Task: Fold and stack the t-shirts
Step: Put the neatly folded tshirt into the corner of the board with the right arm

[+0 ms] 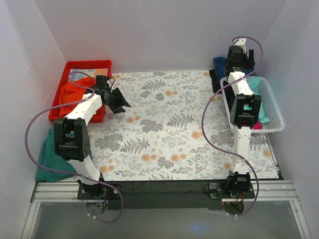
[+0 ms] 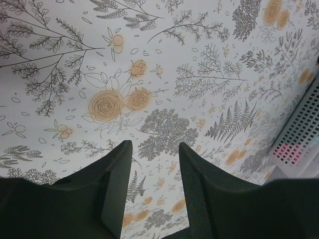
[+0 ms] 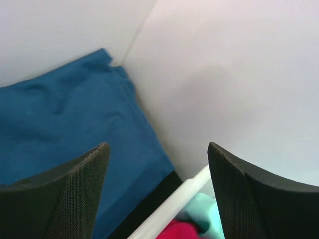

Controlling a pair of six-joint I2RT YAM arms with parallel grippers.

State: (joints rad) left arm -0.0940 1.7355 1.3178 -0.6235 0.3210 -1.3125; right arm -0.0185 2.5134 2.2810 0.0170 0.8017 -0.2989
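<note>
Two arms (image 1: 84,109) (image 1: 242,144), two baskets (image 1: 87,63) (image 1: 275,110), shirts (image 1: 74,94) (image 1: 50,155) (image 1: 218,63) (image 1: 255,83) (image 1: 256,126) (five visible)

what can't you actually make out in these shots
Blue shirt: mostly behind the right arm from the top, cropped in the right wrist view; shape unclear.
White basket contents: right arm covers them; shirt count unclear.
Teal shirt: partly behind the left arm.
Orange-red cloth in the red bin: too bunched to count.
</note>
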